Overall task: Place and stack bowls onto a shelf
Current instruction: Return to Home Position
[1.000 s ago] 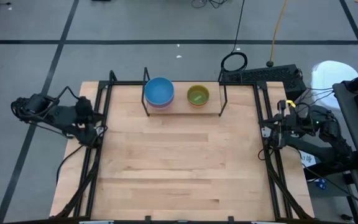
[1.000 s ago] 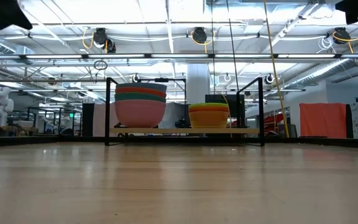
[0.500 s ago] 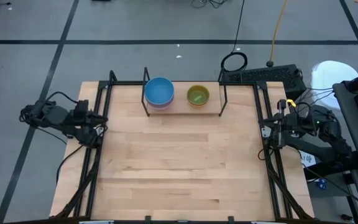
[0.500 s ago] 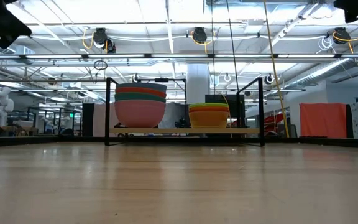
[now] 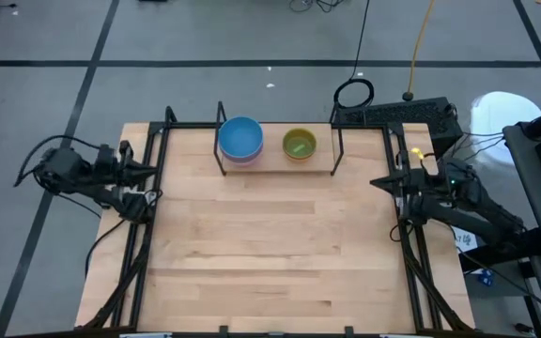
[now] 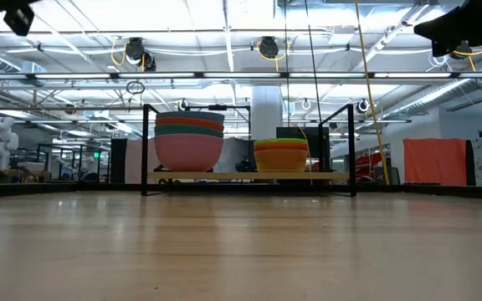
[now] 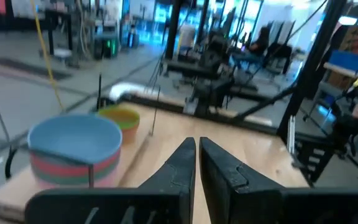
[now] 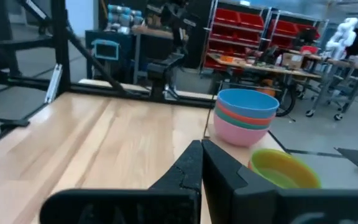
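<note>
Item one, left gripper (image 7: 196,144): in its wrist view the fingers are drawn together to a thin slit and grasp nothing. It sits at the left edge of the tabletop (image 5: 270,253), tips pointing inward. Item two, right gripper (image 8: 201,147): fingers pressed closed, likewise empty, tips reaching just over the right edge of the tabletop. Change noted: a second ago the right arm lay folded further off that edge and has since swung its tips inward, while the left arm has shifted and straightened at its own side. Neither goes near the bowls. Item three, the shelf (image 5: 270,161): at the far edge of the table, carrying two stacks side by side, apart. The left stack (image 6: 189,140) shows pink at the bottom, orange-red and teal bands above, and a blue bowl (image 5: 240,138) on top. The right stack (image 6: 281,155) shows yellow and orange bands with a green bowl (image 5: 299,144) on top. Both stacks stand as they did a second ago. I see bowls only on the shelf. I judge the stacking finished and these moves to be the arms settling into rest.
</note>
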You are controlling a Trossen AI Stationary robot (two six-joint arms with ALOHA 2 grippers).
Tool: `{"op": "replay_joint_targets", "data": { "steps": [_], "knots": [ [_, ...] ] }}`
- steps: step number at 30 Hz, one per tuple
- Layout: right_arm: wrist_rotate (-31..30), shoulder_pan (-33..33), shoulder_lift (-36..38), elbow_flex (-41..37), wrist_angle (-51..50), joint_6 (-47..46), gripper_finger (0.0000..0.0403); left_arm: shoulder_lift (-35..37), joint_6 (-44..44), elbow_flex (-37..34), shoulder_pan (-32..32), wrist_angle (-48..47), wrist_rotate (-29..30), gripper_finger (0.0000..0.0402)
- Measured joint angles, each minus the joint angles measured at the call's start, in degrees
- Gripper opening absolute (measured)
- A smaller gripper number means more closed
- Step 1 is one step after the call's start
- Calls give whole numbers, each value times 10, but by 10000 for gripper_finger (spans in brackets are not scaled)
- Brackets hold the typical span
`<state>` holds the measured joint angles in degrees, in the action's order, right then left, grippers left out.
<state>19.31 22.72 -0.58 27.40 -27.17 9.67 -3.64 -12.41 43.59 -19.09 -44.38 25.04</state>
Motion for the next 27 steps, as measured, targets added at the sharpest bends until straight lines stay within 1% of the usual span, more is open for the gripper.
{"op": "replay_joint_targets", "data": {
  "steps": [4,6,10,14,17,19,23,27],
  "knots": [
    [-41,0,-1,-1,2,-1,0,0,39,-19,0,55,0,26],
    [-62,0,0,-1,21,-1,0,0,60,-37,0,90,0,26],
    [-74,0,-1,-1,44,0,0,0,102,-83,0,152,2,26],
    [-75,0,0,-6,57,2,0,0,113,-129,0,203,3,26],
    [-73,0,0,-38,94,-1,0,-1,113,-161,0,240,3,26],
    [-72,0,0,-69,136,0,0,-1,113,-178,0,260,3,26],
    [-72,0,-1,-136,212,-1,0,-1,109,-210,0,287,4,26],
    [-71,0,-1,-187,280,-12,0,-1,106,-246,0,316,4,26]
  ]
}}
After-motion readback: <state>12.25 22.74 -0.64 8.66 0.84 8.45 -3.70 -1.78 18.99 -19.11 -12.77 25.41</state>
